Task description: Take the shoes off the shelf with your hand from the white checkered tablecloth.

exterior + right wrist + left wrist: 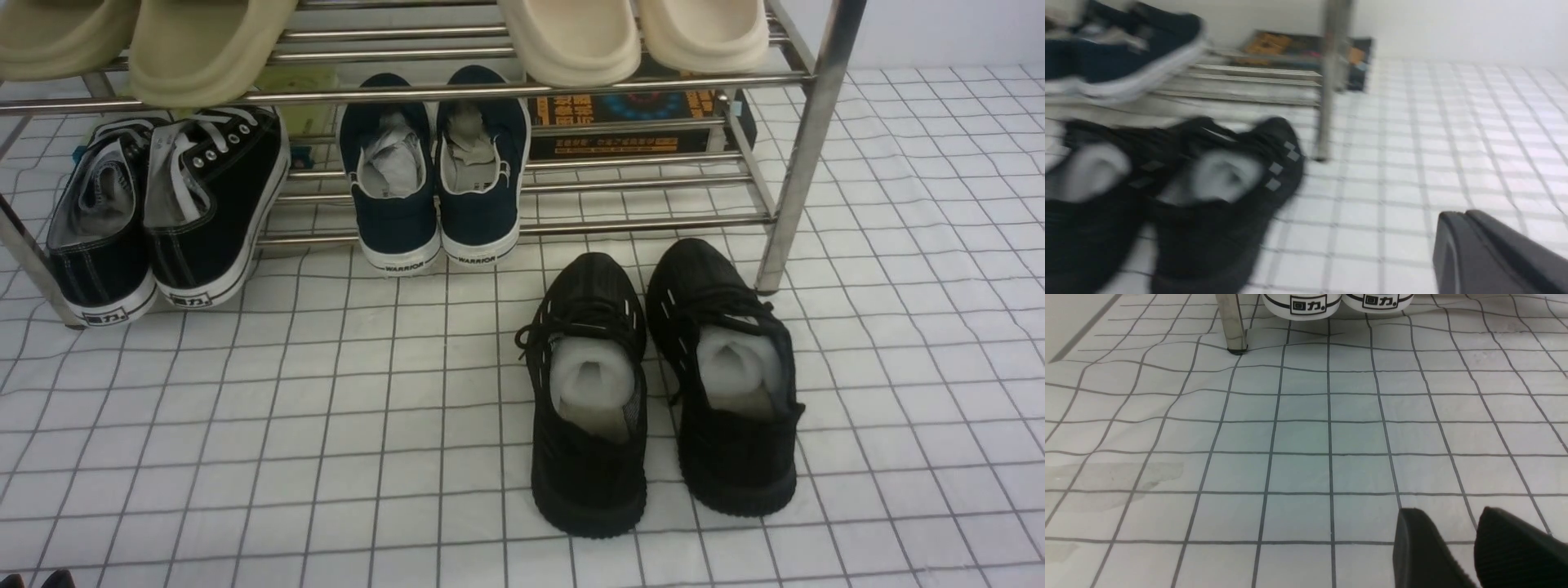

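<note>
The shoes (663,384), an all-black lace-up pair, sit side by side on the white checkered tablecloth (245,425), heels toward the near edge, toes pointing at the shelf (804,147); each holds a wad of white paper stuffing. They are off the rack, just near of its lowest rods, the right shoe's toe close beside the right front post. The right gripper (1494,253) appears only in its wrist view, blurred, as one dark finger at the frame edge; it is apart from the pair, to their right, holding nothing visible, and its jaws stand nearly shut. The left gripper (1466,543) shows two black fingers with a narrow gap between them, nothing in it, low over bare cloth near the shelf's left front post (1232,322). On the bottom tier: navy WARRIOR sneakers (433,171) at centre with paper inside, black canvas sneakers (163,212) with white soles at left, heels overhanging toward the cloth. A dark printed box (637,122) lies behind the rods at right. Beige slides (204,45) rest on the tier above. A faint stain (1114,477) marks the cloth on the left side.
</note>
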Controlling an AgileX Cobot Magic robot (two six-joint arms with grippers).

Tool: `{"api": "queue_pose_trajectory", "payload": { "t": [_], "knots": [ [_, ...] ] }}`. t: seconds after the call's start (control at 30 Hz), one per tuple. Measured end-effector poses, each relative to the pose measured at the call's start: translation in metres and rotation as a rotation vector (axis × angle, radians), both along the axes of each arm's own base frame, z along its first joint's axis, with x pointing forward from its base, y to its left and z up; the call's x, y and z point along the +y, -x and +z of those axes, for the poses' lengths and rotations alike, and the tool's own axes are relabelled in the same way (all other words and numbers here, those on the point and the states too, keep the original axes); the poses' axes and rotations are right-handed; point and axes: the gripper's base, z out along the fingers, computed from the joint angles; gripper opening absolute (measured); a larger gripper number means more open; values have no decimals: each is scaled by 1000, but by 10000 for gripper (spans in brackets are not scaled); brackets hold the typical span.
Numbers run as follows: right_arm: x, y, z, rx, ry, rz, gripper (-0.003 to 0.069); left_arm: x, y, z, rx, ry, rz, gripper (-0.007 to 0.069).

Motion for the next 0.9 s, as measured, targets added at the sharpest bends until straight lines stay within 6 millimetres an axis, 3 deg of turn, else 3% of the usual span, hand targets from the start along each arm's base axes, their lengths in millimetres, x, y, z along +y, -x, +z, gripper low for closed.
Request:
{"api": "queue_pose_trajectory", "payload": {
  "t": [0.17, 0.23, 0.9],
  "knots": [
    [-9, 10, -38, 79, 1, -147, 21, 0, 0, 0, 0, 0, 0, 240],
    [-10, 12, -42, 99, -4, -166, 25, 0, 0, 0, 0, 0, 0, 240],
    [-4, 15, -45, 158, 2, -54, 46, 0, 0, 0, 0, 0, 0, 240]
  ]
}}
